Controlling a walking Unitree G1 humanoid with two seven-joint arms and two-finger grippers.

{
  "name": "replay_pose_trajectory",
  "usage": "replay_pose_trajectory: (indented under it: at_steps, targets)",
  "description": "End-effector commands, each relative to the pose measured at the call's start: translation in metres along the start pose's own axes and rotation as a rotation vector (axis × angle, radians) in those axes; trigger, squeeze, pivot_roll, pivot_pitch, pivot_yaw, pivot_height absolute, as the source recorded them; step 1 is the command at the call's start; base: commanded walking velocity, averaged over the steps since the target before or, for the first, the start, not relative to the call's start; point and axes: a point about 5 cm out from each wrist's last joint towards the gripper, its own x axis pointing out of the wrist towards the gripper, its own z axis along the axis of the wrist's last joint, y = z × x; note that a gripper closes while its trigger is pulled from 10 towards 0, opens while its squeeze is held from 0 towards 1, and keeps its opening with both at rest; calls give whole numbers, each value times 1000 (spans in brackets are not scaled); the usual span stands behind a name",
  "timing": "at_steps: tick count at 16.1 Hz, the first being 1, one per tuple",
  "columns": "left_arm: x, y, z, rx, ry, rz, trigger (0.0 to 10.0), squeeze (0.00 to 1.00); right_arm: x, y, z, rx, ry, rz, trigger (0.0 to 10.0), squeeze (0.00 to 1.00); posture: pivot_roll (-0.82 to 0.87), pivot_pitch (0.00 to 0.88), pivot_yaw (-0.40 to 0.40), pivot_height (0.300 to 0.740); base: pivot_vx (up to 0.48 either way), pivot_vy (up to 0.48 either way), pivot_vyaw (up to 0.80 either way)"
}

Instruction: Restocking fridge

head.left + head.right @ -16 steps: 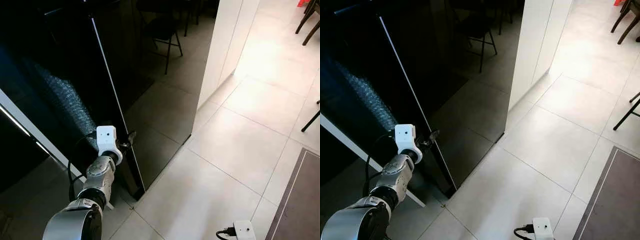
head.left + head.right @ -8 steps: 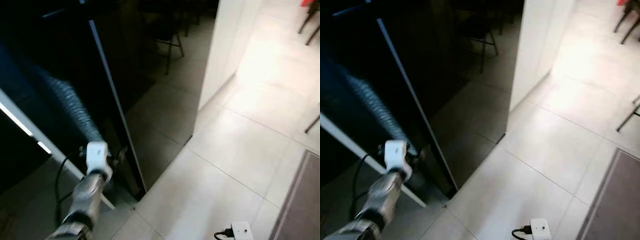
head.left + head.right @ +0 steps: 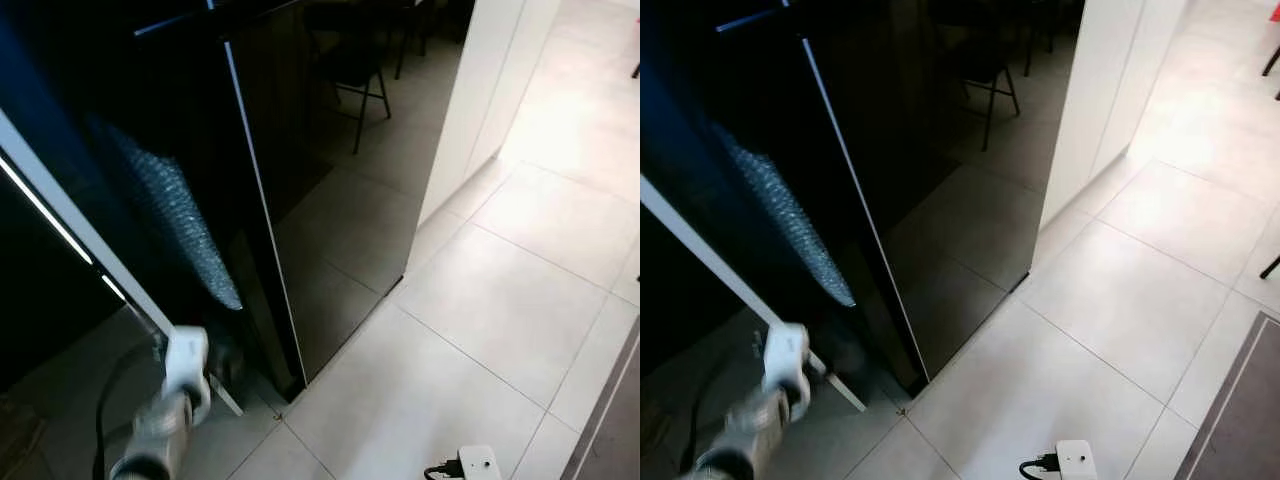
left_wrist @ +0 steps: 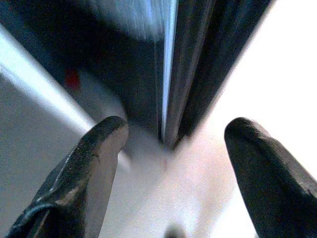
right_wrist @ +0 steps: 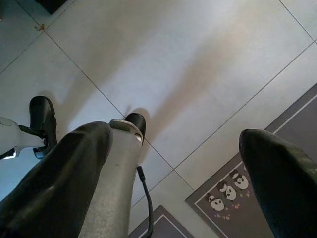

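The left gripper hung low at the bottom corner of the dark fridge door, jaws apart and gripping nothing. The right gripper dangled over the floor tiles, jaws apart too. The risk: those open fingers could slip off the glossy door edge or scrape it.

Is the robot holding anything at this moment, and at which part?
Nothing is held. The left gripper is open before the fridge door edge; the right gripper is open above the floor.
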Motion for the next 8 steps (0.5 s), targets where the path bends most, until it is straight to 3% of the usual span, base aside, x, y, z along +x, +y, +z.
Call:
replay_pose_trajectory:
  at_steps: [1, 5, 8]
  targets:
    - [-8, -1, -26, 10, 119, 10, 10000, 0, 0, 1, -3, 17, 1, 1, 10000, 0, -61, 77, 42, 740, 0, 0, 0]
    - [-26, -2, -67, 24, 313, 75, 10000, 0, 0, 2, 1, 38, -23, 28, 10000, 0, -53, 90, 26, 740, 0, 0, 0]
    - [-36, -3, -85, 10, 383, 117, 10000, 0, 1, -2, 14, 26, -61, 41, 10000, 0, -48, 88, -4, 740, 0, 0, 0]
